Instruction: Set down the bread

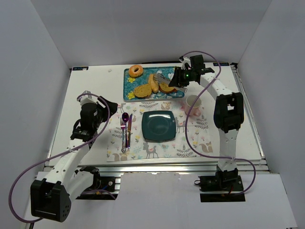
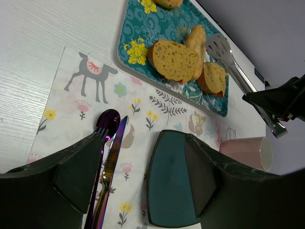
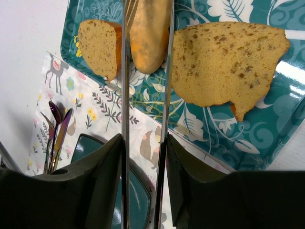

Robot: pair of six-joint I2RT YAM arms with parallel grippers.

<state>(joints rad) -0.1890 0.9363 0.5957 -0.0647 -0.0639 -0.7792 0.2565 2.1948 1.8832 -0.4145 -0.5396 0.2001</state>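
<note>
Three pieces of bread lie on the teal patterned tray (image 1: pixel 178 93): a slice at the left (image 1: pixel 142 90), an oblong roll (image 1: pixel 153 82) and a slice at the right (image 1: pixel 167 88). My right gripper (image 1: pixel 177 78) is shut on metal tongs (image 1: pixel 164 78). In the right wrist view the gripper (image 3: pixel 143 143) holds the tongs (image 3: pixel 125 71) with their arms on either side of the roll (image 3: pixel 150 33), between the two slices (image 3: pixel 100 45) (image 3: pixel 224 62). The dark teal plate (image 1: pixel 158 125) sits bare on the placemat. My left gripper (image 1: pixel 107 107) is open and empty above the placemat (image 2: pixel 143 176).
A bagel (image 1: pixel 136 71) lies at the tray's far left corner. A pink cup (image 1: pixel 193 101) stands right of the plate. A purple spoon, knife and fork (image 1: pixel 126 129) lie left of the plate. Grey walls enclose the table.
</note>
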